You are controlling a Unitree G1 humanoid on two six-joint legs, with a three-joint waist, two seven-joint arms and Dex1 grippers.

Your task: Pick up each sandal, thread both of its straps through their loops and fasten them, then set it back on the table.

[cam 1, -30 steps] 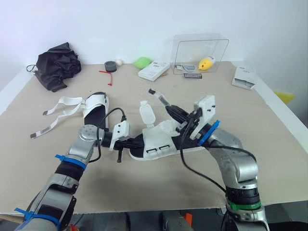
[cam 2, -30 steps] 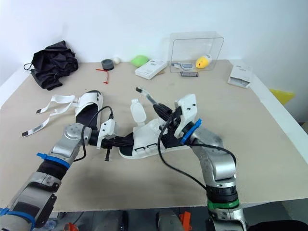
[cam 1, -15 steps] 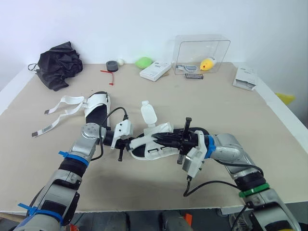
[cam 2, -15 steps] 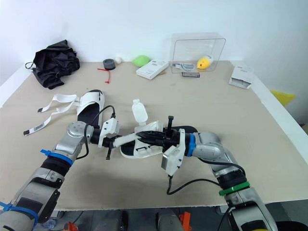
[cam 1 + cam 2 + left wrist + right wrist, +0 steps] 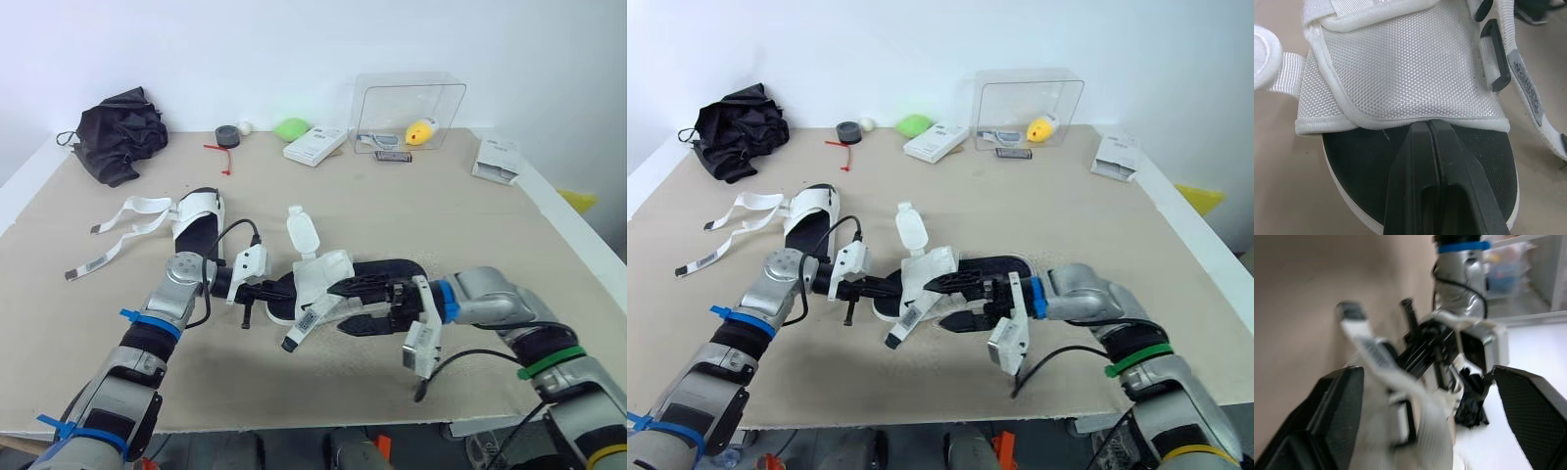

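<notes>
**Fig. Sandal lying between the two grippers, mid-table**

The table (image 5: 490, 235) carries a clear plastic box (image 5: 409, 98) at its far edge on the right. A crumpled black cloth (image 5: 118, 132) sits at the far left. A second sandal (image 5: 198, 217) lies on the left of the table, and its two white straps (image 5: 125, 211) trail loose further to the left. The sandal in work (image 5: 323, 274), a white upper over a black footbed, lies near the middle in the near half of the table. Its rounded strap end (image 5: 302, 231) sticks out toward the far side. A labelled strap (image 5: 302, 331), grey at the tip, sticks out toward the near side. The left gripper (image 5: 1428, 125) comes in from the left with its fingers pressed together and its tips over the footbed at the hem of the upper. Whether it pinches the sandal cannot be told. The right gripper (image 5: 341, 307) reaches in from the right with its fingers spread wide. The labelled strap passes between them, and the gripper holds nothing.
</notes>
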